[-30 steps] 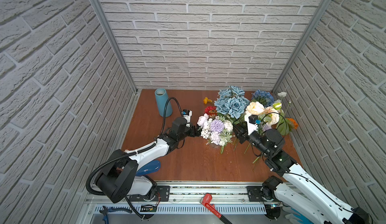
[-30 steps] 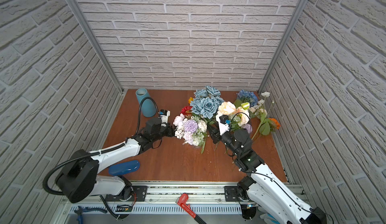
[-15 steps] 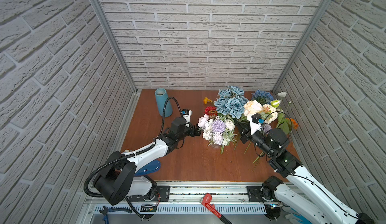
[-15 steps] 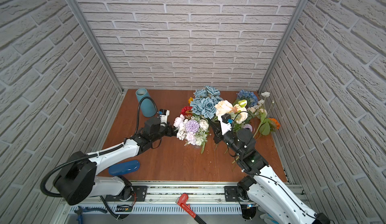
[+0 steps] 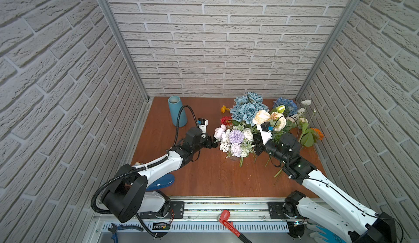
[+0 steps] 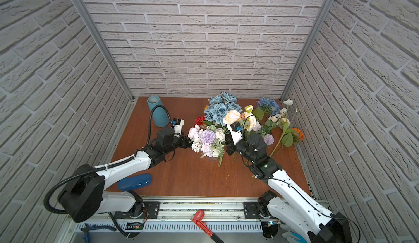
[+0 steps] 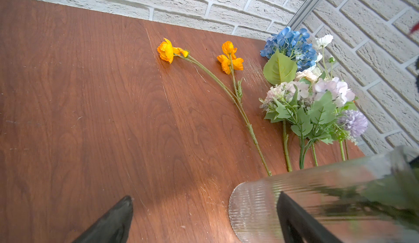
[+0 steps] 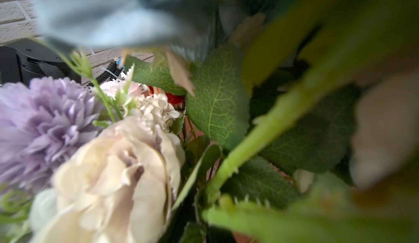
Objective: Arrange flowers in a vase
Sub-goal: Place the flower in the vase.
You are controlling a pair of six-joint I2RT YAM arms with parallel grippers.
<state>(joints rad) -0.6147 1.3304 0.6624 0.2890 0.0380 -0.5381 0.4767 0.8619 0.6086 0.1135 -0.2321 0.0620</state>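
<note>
We see the left gripper [image 5: 213, 143] low over the table [image 5: 204, 180], jaws wide apart, just beside the clear ribbed vase [image 7: 249, 210]. In the left wrist view one of its fingers [image 7: 113, 221] sits clear of the glass and the opposite one overlaps the vase wall; whether it touches, we can't tell. The vase stands mid-table in both top views and carries a lilac-and-white bunch [image 5: 235, 137], with green stems showing through the glass. The right gripper [image 5: 258, 150] is on the other side of that bunch, jaws together on a thick green stem [image 8: 260, 135] that runs up out of the jaw area in the right wrist view. Leaves bury the fingers there, so we don't see the pinch point itself. Peach roses [image 5: 263, 116] stand just above the right wrist camera. The rest of the flowers [image 5: 247, 111] are toward the back right: blue roses bunched behind the vase, blue hydrangea [image 7: 290, 42] in the back corner, two yellow-orange poppies [image 7: 166, 51] flat on the wood, a red head [image 5: 225, 120] next to the blue roses, an orange head [image 5: 316, 133] by the right wall. A teal tapered container [image 5: 177, 111] stands upright back left, well apart from the flowers. A blue oblong object [image 5: 162, 181] lies under the left arm, and a red pipe wrench [image 5: 227, 219] lies on the front rail.
</note>
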